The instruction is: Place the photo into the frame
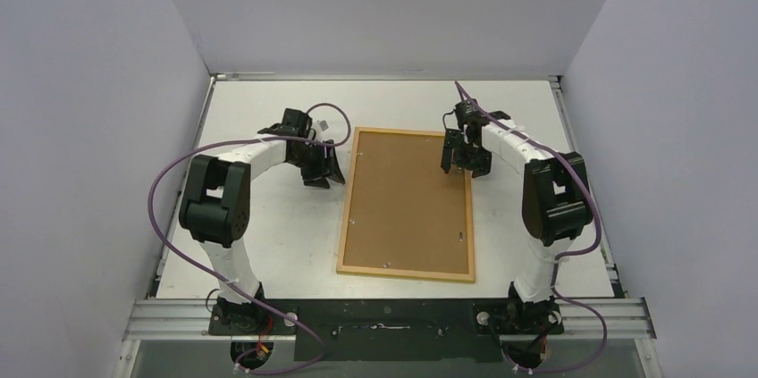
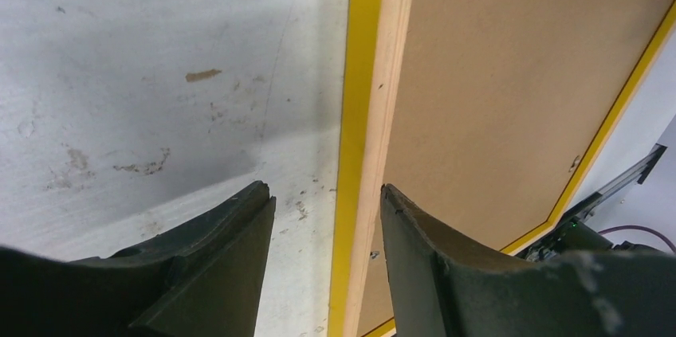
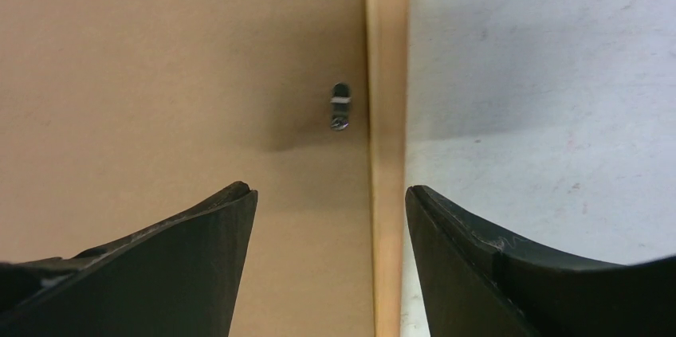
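Dark fingers (image 2: 231,265) of the left gripper (image 2: 324,193) fill the bottom of the left wrist view, spread apart and clamping nothing. One hangs over the bare table (image 2: 143,74) and the other over the frame (image 2: 375,114), so the frame's left rail runs up between them. That rail shows a bright yellow side and a pale wood back. Beyond it lies the brown backing board (image 2: 510,90), set inside the frame. Scuffs and a small brown stain (image 2: 203,76) mark the grey table beside the rail

In the right wrist view, the right gripper (image 3: 331,191) also stands with its fingers (image 3: 175,265) well parted, gripping nothing. They straddle the frame's right rail, one finger over the board and one over the table. A small metal turn clip (image 3: 340,106) sits on the board just beside that rail, ahead of the fingertips

From above, the frame lies flat and face down in the middle of the table. Its long sides run from the near edge toward the far edge, turned slightly off square, and its wood rim encloses the board. The left gripper sits at the frame's left side close to the far left corner, and the right gripper is over the right side close to the far right corner. Purple cables (image 1: 156,208) loop from each arm down toward the bases at the near edge
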You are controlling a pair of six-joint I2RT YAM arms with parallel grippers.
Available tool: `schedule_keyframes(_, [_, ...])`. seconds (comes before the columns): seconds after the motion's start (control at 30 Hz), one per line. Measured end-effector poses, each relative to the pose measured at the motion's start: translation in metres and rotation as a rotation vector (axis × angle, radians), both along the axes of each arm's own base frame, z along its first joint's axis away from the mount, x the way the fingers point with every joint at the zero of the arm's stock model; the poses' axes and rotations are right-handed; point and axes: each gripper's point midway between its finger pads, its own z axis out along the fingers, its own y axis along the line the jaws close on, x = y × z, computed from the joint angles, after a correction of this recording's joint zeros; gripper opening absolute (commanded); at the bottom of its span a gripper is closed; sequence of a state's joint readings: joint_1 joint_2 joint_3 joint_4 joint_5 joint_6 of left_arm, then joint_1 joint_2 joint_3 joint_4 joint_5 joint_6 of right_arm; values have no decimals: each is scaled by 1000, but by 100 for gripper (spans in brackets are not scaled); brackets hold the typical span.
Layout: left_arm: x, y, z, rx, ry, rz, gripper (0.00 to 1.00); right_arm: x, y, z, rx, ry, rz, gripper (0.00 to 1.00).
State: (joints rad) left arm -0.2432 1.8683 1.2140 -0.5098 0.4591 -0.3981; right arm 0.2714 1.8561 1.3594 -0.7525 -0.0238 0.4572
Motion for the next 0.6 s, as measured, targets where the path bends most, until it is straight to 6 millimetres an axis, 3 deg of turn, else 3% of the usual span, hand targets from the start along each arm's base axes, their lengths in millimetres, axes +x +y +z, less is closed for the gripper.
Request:
schedule_keyframes(0.33, [-11,7,-10,32,3,-7,47,14,-22,-2,-78,-25,-87,66])
schedule_keyframes(0.6, [-7,5,-9,31,-14,-8,46,16,-26,-24,-63,17,-100,58])
